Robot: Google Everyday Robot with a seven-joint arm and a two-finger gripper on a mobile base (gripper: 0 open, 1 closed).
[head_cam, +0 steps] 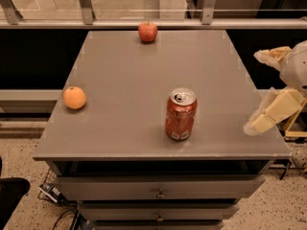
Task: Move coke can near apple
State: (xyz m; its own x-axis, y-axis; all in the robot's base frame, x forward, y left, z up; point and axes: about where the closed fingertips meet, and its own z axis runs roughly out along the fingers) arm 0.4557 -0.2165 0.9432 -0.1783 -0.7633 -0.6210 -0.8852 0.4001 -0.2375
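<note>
1. Grey flat-topped cabinet surface (124, 66) fills the camera view. Clock directions are read from its centre, with 12 o'clock at the far edge.
2. Red aluminium coke can with silver top (181, 115): upright, at about 5 o'clock, nearer the front edge than the centre. Pull tab visible on the lid; small white label patch low on the side facing the camera. Nothing touches it.
3. Small round red apple with short stem (147, 31): at 12 o'clock, just inside the far edge. It is well apart from the can, with most of the surface's depth between them.
4. Round orange fruit (75, 97): at 9 o'clock, close to the left edge, well apart from both can and apple.
5. Cream-coloured two-finger claw (253, 91): at roughly 3 to 4 o'clock, over the right edge of the surface. Its two fingers (276, 110) stand spread apart with nothing between them. The lower finger angles down and to the left. The claw is clear of the can, which lies at its 9 o'clock.
6. Grey drawers with small knobs (158, 188) sit under the surface; a metal rail (158, 24) runs behind the far edge; speckled floor (19, 157) is at lower left.
</note>
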